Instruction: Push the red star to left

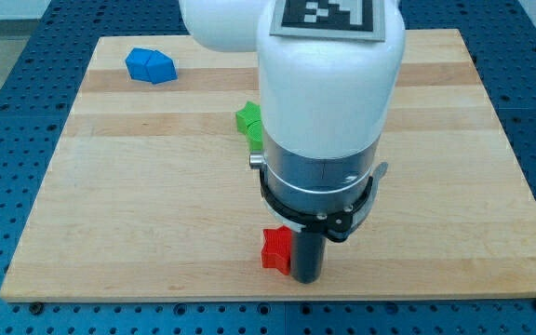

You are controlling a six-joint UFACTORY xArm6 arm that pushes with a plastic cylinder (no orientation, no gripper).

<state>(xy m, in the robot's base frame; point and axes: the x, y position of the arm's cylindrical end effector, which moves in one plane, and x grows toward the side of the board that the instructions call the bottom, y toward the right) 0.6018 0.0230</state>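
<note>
A small red star block [274, 249] lies on the wooden board [138, 195] near the view's bottom edge, a little left of centre. My tip [305, 278] stands right next to it, on its right side, touching or almost touching it. The rod's upper part is hidden behind the white and grey arm body [328, 121], which fills the middle of the view.
A blue block [149, 65] sits at the board's top left. A green block [248, 123] lies near the middle, partly hidden behind the arm body. The board's bottom edge runs just below the red star. A blue perforated table surrounds the board.
</note>
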